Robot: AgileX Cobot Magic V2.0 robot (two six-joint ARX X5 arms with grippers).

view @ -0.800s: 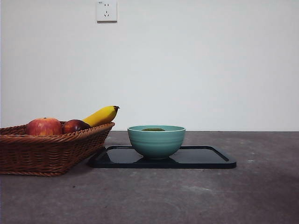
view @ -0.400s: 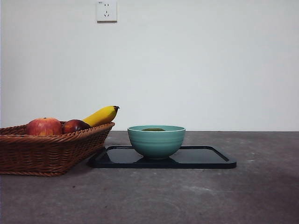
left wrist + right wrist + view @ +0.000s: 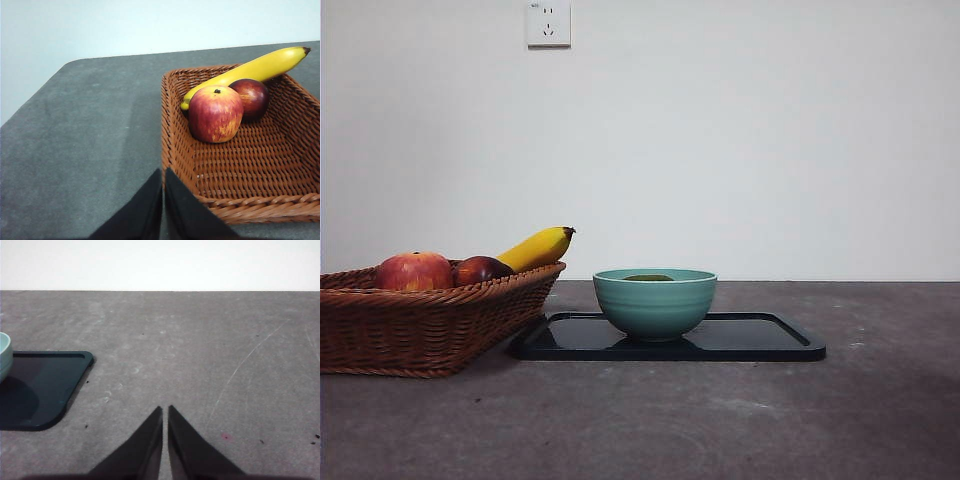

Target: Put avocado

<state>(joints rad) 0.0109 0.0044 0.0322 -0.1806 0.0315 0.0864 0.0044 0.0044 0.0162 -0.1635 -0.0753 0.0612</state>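
**Avocado in bowl, both grippers idle and closed**

Avocado (image 3: 648, 277) sits inside the teal bowl (image 3: 655, 303); from the front only a thin dark green sliver of its top shows over the rim. Bowl stands on the black tray (image 3: 760, 340), at about the tray's middle. Tray lies about mid-worktop (image 3: 720, 420).

Wicker basket (image 3: 420, 325) is at the worktop's left side, its right corner just beside the tray's left edge. In it: red apple (image 3: 215, 114), a darker red fruit (image 3: 250, 97) touching it, and a banana (image 3: 250, 70) leaning over the far rim.

Left gripper (image 3: 163, 175): jaws pressed together, holding nothing, hovering over the basket's near corner. Right gripper (image 3: 165, 412): jaws pressed together, holding nothing, over bare worktop beside the tray's corner. Neither arm shows in the front view.
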